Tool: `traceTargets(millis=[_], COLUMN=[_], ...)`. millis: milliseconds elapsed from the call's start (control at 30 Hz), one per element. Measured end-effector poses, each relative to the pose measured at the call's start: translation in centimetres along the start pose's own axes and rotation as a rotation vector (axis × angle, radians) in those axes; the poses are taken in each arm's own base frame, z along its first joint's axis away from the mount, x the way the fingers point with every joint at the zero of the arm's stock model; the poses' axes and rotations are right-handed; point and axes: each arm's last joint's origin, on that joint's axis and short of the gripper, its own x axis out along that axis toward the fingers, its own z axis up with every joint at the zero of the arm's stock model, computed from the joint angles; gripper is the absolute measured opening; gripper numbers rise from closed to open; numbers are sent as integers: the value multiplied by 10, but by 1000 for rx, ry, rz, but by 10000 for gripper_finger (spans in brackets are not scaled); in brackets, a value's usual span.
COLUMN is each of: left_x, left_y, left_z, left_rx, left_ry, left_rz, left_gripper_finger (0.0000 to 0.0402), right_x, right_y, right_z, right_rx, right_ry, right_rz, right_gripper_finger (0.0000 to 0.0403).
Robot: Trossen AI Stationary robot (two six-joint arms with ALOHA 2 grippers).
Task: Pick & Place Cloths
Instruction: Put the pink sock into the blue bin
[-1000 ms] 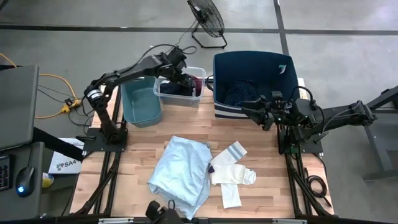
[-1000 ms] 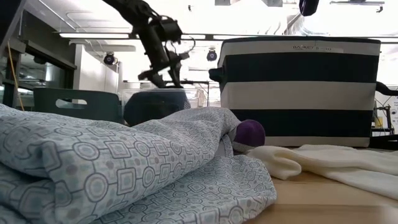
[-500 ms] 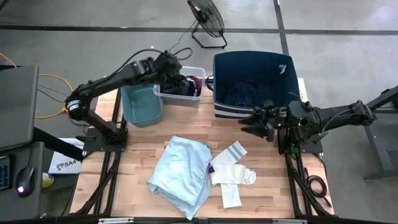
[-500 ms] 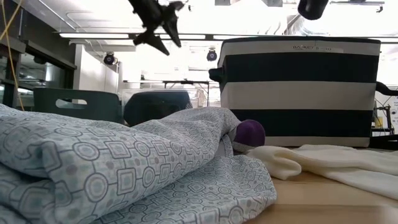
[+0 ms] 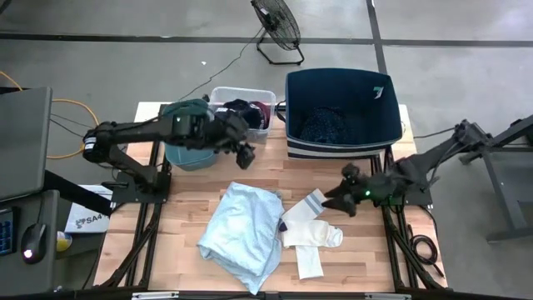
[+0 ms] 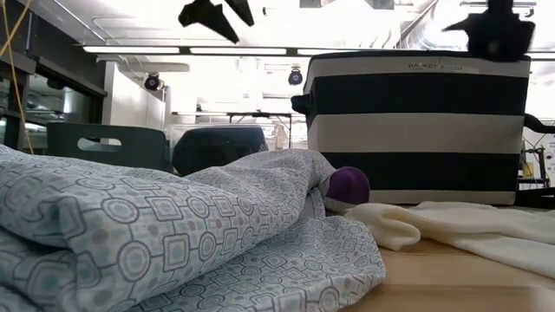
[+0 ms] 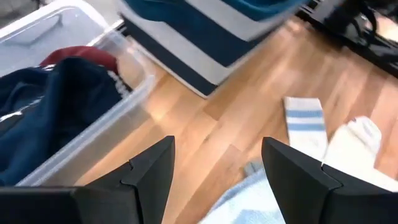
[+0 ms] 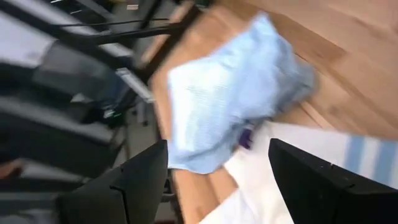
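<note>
- Wooden table (image 5: 350, 242) carries a crumpled pale-blue cloth (image 5: 241, 233) beside white socks (image 5: 310, 233).
- Left gripper (image 5: 246, 157) spread, empty, near clear bin (image 5: 218, 98).
- Right gripper (image 5: 340, 196) spread above socks.

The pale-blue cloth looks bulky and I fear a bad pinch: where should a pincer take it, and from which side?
Probably the raised fold of the pale-blue cloth on its bin-facing edge, taken from above by the open left pincer, which hangs nearest; the fabric there is bunched high and clear of the white socks.
</note>
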Motion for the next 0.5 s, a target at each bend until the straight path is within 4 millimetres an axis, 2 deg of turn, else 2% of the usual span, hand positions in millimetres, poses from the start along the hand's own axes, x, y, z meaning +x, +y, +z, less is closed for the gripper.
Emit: traceTargets(millis=[233, 500], left_x=[-11, -16], left_y=[-26, -35], left_z=[-16, -23], left_rx=[76, 127], left_ry=[-19, -16], left_rz=[-24, -50], left_gripper_finger=[235, 235], right_x=[43, 96], right_y=[-13, -46], right_z=[-28, -47], right_rx=[104, -29], right_ry=[8, 115], right_rz=[-254, -510], right_gripper_finger=[270, 270])
